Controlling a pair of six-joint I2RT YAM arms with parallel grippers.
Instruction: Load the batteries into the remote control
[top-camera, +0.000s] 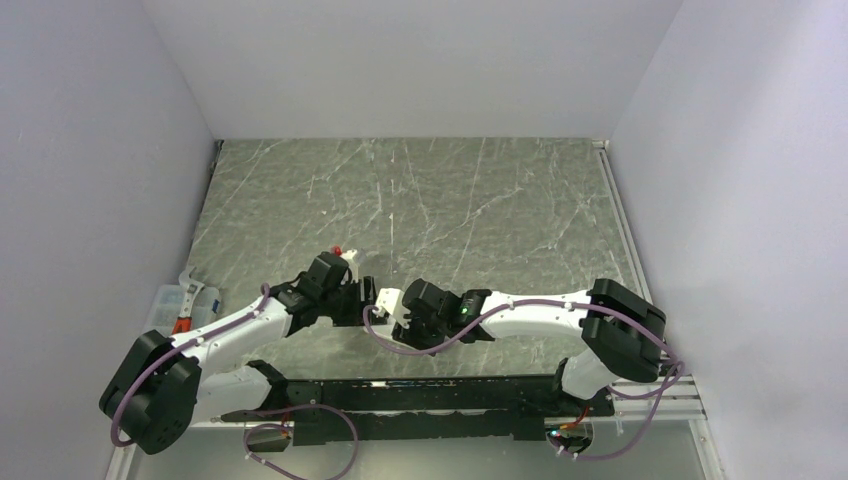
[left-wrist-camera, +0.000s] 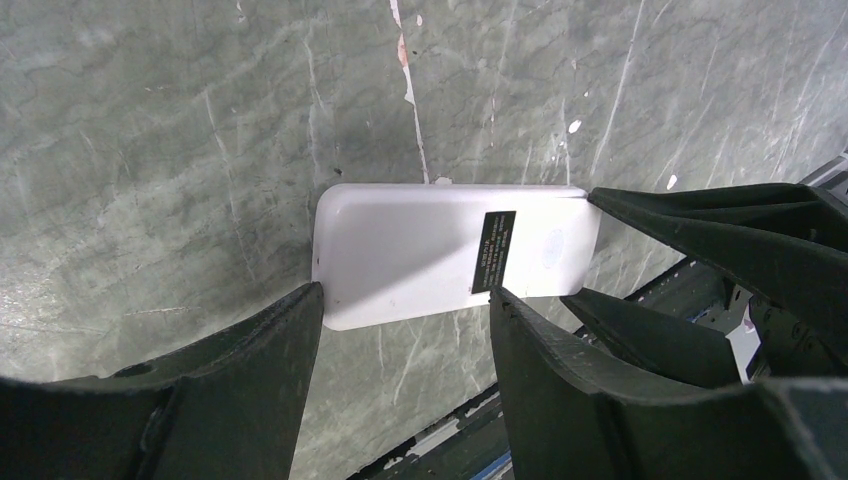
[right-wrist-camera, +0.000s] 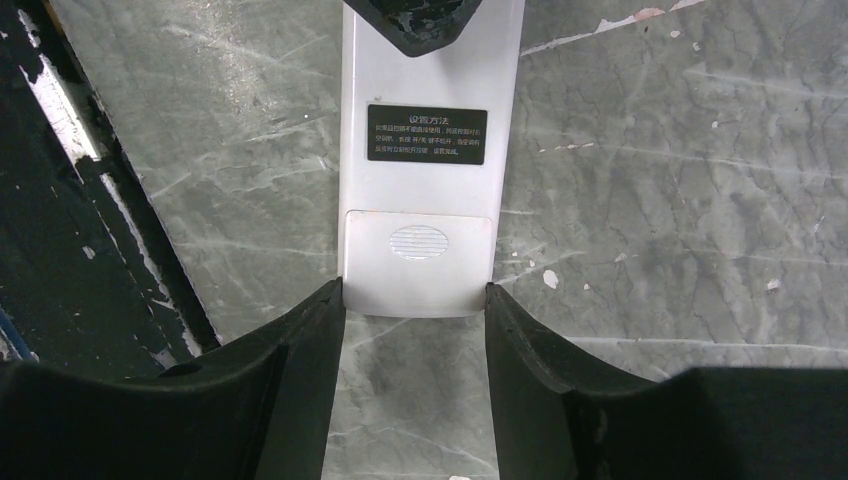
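One remote control (right-wrist-camera: 420, 200) — white back up.
Right gripper (right-wrist-camera: 415, 295) clamps its battery cover (right-wrist-camera: 418, 262) end across the width; left gripper (left-wrist-camera: 405, 300) stands with jaws apart — fingertips (left-wrist-camera: 308, 305) at its long edge.

Walls (top-camera: 420, 60): plain, pale lavender-white, closing three sides.
Tabletop (top-camera: 480, 200): grey-green marble pattern, white veins, chipped spots.
Right edge: metal rail (top-camera: 625, 220).
Light: even, soft shadows.
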